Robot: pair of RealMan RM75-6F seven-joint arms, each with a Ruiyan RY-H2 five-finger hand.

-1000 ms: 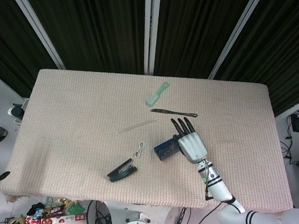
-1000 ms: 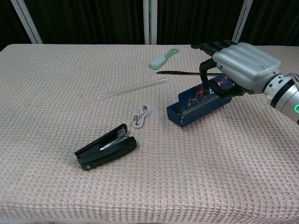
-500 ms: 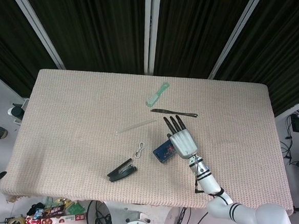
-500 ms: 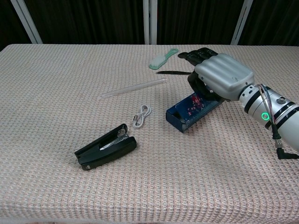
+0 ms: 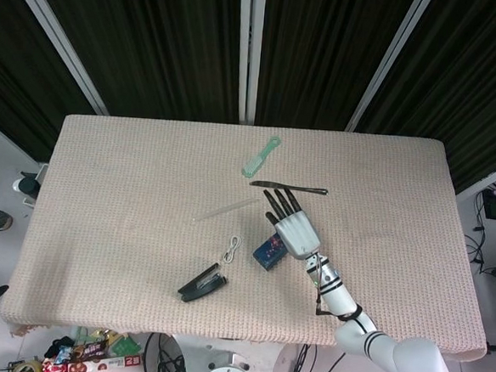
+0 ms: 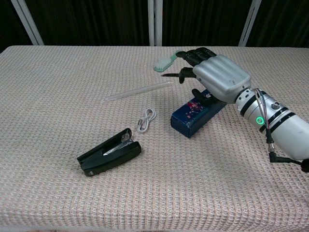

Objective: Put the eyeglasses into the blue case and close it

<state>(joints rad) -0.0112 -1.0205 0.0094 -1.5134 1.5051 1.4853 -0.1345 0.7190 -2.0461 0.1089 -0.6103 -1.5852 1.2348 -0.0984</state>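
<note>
Closed blue rectangular glasses case with a patterned lid (image 6: 198, 112) on the woven beige tablecloth (image 6: 58, 87), right robot hand (image 6: 212, 72) just above its far end (fingers spread, holding nothing), white coiled cable (image 6: 147, 119) left of the case, black stapler (image 6: 109, 151) in front of the cable, eyeglasses not visible

No text is showing legibly; the blue case (image 6: 195, 115) is carrying a red and white print too blurred to read.

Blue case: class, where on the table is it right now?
In the chest view the blue case lies right of centre, just right of the white cable and beneath the right hand, in front of the green brush.
</note>
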